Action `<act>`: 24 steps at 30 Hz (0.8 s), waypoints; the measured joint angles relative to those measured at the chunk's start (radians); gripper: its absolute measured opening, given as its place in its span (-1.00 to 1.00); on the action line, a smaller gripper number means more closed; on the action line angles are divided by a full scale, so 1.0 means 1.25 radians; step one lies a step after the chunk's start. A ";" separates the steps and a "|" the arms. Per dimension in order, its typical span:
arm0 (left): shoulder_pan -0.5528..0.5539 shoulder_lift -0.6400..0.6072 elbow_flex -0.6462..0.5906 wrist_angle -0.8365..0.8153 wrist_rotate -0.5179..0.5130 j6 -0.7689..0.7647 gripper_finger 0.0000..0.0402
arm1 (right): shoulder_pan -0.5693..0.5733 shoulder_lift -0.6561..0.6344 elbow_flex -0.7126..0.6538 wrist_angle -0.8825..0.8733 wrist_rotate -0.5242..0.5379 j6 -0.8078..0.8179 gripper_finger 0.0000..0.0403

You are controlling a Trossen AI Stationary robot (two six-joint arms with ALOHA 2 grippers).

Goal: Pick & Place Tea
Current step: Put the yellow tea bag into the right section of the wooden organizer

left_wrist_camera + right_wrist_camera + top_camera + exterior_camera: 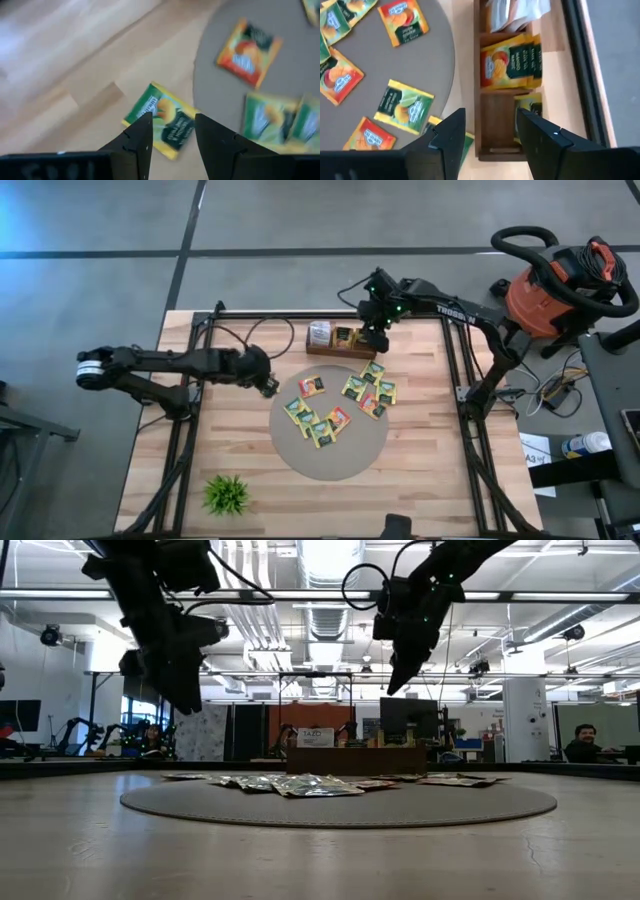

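Two end effectors open, left (172,132) over sachet (161,120), right (490,130) over box (512,85)

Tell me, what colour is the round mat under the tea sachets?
The round mat is grey, clearest in the high view.

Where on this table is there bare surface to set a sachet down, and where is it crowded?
Free: the round mat's near half, below the tea sachets; bare wood between the mat and the small plant; wood right of the mat. Crowded: the mat's far half and the wooden box under the right gripper.
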 joint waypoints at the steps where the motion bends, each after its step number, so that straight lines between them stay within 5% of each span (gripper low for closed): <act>1: 0.000 0.003 0.000 0.000 0.000 0.067 -0.30 | 0.000 -0.002 0.000 0.008 0.000 0.010 -0.13; 9: 0.002 0.042 -0.001 -0.032 -0.001 0.594 -0.30 | 0.013 -0.044 0.003 0.116 0.003 0.172 -0.13; 18: 0.002 0.054 -0.068 -0.043 0.028 0.643 -0.30 | 0.062 -0.031 0.003 0.197 0.003 0.237 -0.13; 24: 0.002 0.062 -0.145 0.171 0.093 0.663 -0.30 | 0.091 -0.006 0.003 0.211 0.005 0.246 -0.13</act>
